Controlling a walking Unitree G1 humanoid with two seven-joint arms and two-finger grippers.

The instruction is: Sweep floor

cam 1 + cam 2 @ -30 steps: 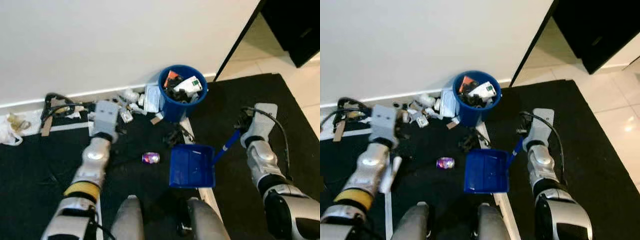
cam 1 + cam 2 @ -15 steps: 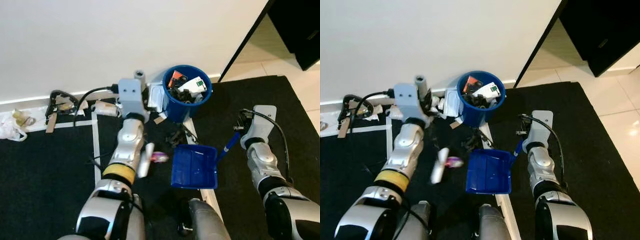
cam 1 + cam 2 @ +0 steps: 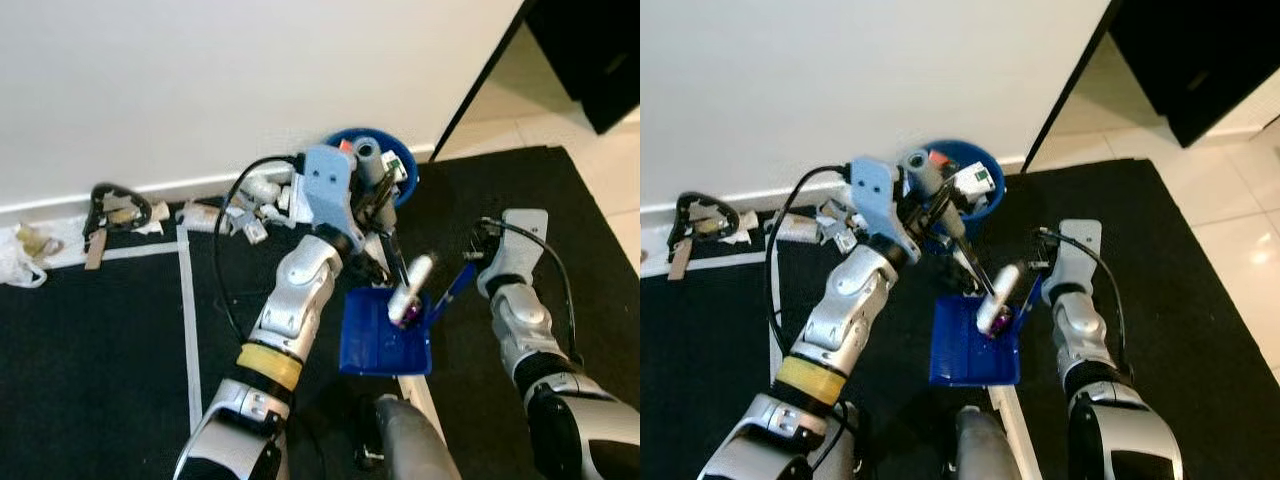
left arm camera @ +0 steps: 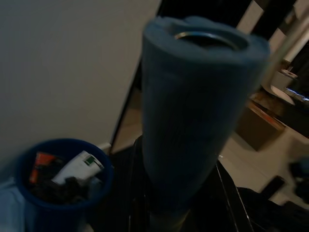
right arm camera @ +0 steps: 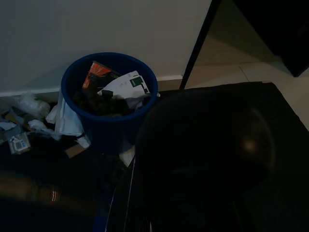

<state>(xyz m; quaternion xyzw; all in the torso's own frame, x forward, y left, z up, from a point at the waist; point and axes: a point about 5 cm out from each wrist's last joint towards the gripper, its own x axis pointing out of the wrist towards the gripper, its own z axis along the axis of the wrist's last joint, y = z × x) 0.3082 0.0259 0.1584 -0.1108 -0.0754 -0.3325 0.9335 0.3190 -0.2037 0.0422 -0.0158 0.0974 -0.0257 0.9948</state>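
The brush, w/ white head, is over the blue dustpan on the black mat, a purple can just under its head. Our left gripper is clamped on the brush handle; right gripper at the dustpan's handle, grip we cannot tell. Behind stands the blue bin, full, w/ litter along the wall.

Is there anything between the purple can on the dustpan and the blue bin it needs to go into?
The left arm and its brush cross the gap between the purple can on the dustpan and the blue bin.
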